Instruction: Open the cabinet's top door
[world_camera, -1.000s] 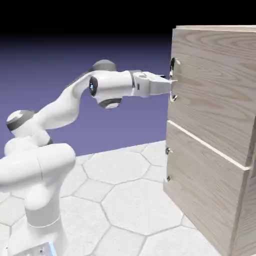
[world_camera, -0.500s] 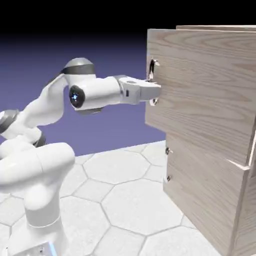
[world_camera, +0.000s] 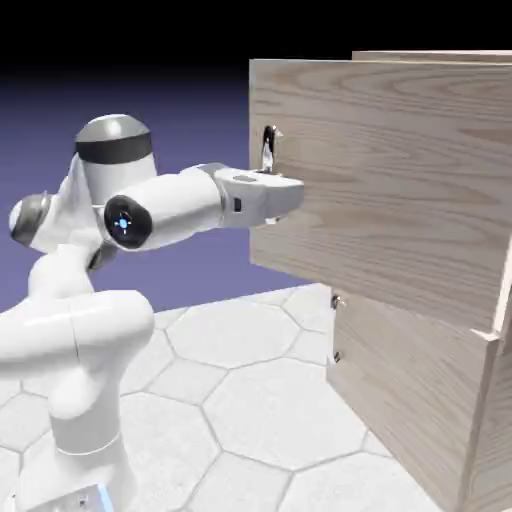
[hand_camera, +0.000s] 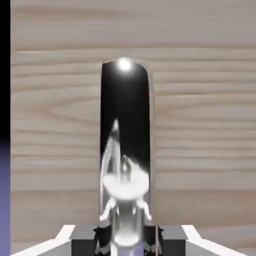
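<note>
The cabinet of light wood stands at the exterior view's right. Its top door is swung well out toward the left, its free edge far from the cabinet body. A thin curved metal handle runs vertically near that edge. My gripper is shut on the handle, the white arm reaching in level from the left. In the hand view the shiny handle fills the middle, running up from between my fingertips, with the door's wood grain behind it.
The lower wood panel with two small metal studs stays closed below the open door. A white hexagon-tiled floor lies under the arm. The robot's bulky base stands at lower left.
The top door has swung steadily outward to the left, with my gripper on its handle. The arm has drawn back, its elbow folding up toward the base.
</note>
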